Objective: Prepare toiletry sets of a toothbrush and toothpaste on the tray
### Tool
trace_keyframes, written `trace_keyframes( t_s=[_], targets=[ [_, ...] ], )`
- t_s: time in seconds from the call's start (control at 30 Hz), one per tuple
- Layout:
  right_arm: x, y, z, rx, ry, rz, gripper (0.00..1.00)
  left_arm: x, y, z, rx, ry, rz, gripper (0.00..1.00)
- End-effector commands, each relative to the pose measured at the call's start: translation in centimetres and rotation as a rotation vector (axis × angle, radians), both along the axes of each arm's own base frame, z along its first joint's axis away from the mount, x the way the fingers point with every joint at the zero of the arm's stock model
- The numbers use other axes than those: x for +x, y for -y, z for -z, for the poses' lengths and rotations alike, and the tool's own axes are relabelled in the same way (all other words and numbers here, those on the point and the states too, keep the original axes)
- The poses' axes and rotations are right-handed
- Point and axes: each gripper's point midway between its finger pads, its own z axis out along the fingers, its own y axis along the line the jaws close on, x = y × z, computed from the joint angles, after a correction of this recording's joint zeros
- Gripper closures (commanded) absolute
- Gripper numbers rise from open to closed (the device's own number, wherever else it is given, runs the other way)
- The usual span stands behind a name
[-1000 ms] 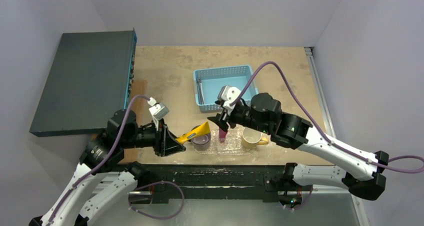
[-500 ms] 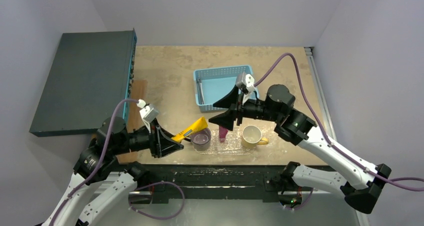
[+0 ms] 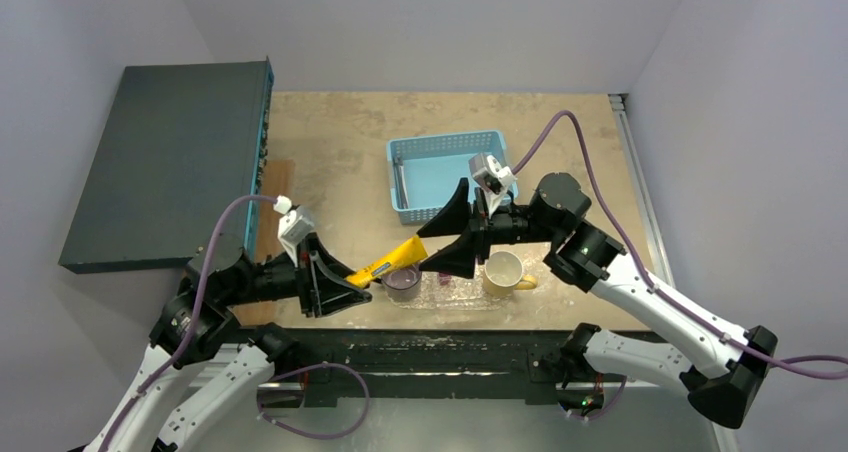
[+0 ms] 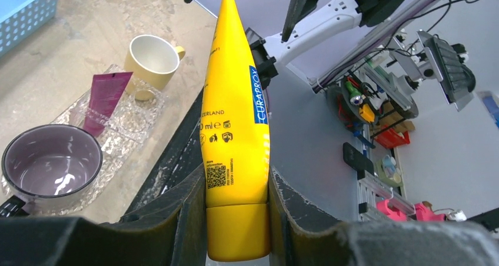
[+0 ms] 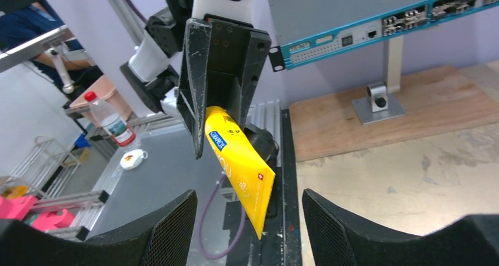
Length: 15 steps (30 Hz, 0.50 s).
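My left gripper (image 3: 352, 277) (image 4: 236, 186) is shut on the cap end of a yellow toothpaste tube (image 3: 393, 258) (image 4: 235, 113), whose flat end points up and right. My right gripper (image 3: 441, 234) (image 5: 247, 206) stands open facing it, its fingers on either side of the flat end (image 5: 242, 175) without touching. A magenta-pink tube (image 4: 103, 99) lies on the clear crinkled tray (image 3: 470, 298) (image 4: 136, 114). Along the basket's left wall lies a thin grey stick (image 3: 399, 180); I cannot tell whether it is a toothbrush.
A purple mug (image 3: 403, 281) (image 4: 50, 167) stands on the tray's left end and a yellow mug (image 3: 503, 273) (image 4: 154, 57) at its right end. The light-blue basket (image 3: 478, 144) sits behind them. A dark network switch (image 3: 170, 162) (image 5: 376, 10) fills the far left.
My right gripper has risen, turned toward the left arm and opened wider. The left gripper has brought the yellow tube slightly closer to it.
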Motion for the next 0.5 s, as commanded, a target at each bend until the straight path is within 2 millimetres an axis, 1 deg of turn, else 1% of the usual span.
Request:
trace_keyframes(
  t_s=[0.0,0.2,0.47],
  targets=[
    [-1.15,-0.26,-1.39,0.070,-0.027,-0.080,0.33,-0.63,0.72,-2.21,-0.075,0.062,0.079,1.00],
    [-1.81,-0.51,-1.66,0.086,-0.058,-0.132,0.37,-0.51,0.88,-2.24,-0.076,0.066,0.087,1.00],
    [-2.09,-1.17,-0.95,0.076,-0.085,-0.165,0.45,-0.29,1.00,-2.02,-0.073,0.062,0.085,1.00]
  ],
)
